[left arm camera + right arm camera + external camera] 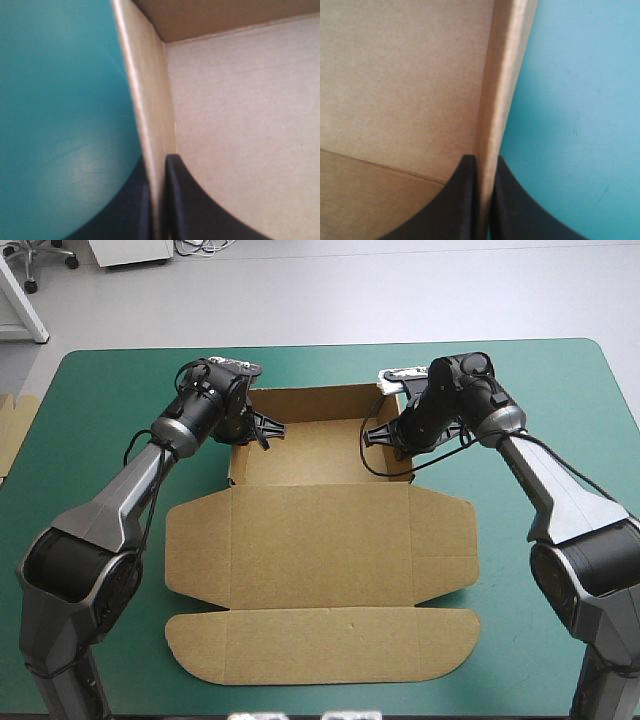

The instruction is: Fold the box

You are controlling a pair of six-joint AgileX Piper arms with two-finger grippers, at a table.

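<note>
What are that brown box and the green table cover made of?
The box looks like plain brown cardboard: matt, fibrous, with crisp fold lines and a thin raised wall. The teal-green cover seems a smooth mat, perhaps vinyl or rubber: faint sheen and fine scuffs; hard to say.

Box (pixel 320 530): cut sheet of brown board, part formed. Open tray (pixel 320 452) at far middle of table (pixel 100 400). Far wall, left side wall (pixel 150 90) and right side wall (pixel 502 75) upright. Lid (pixel 320 550) flat on teal-green cover, joined along tray's near side. Short flap at each lid end. Long round-cornered flap (pixel 320 645) close to table's near edge.
</note>
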